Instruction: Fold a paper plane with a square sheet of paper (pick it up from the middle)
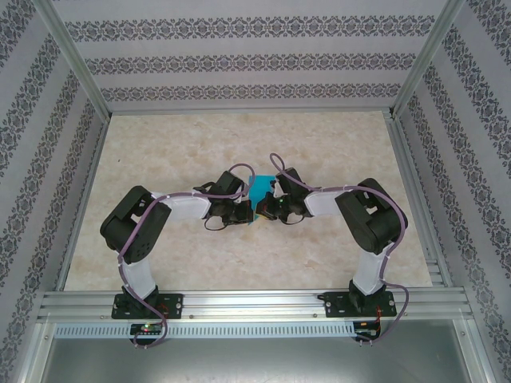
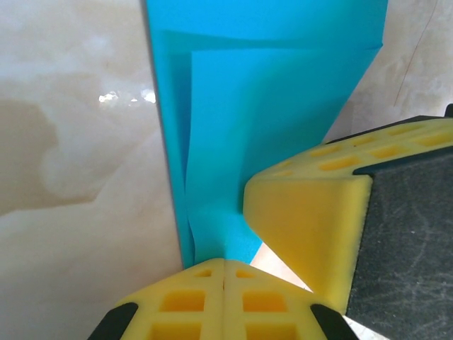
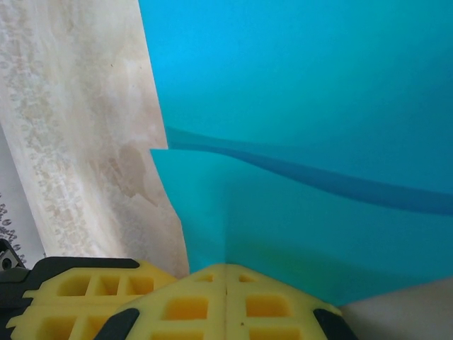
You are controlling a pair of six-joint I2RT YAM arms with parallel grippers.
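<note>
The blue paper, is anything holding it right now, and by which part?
Both arms hold the blue paper: the left gripper and the right gripper each pinch an edge of it, from opposite sides.

The left arm [image 1: 142, 239] and right arm [image 1: 369, 239] pair white link shells with bulky black joint housings. Mauve cables [image 1: 274, 159] loop along them. Black base plates [image 1: 148, 305] sit at 7 and 5 o'clock. The left pincer [image 2: 224, 263] and right pincer [image 3: 226, 268] have yellow foam fingers [image 2: 184, 304] with square recesses and black backing.

Overhead camera looks down from behind, well back; both wrist cameras sit close, sharing the creased teal-blue paper sheet [image 2: 269, 106].
</note>
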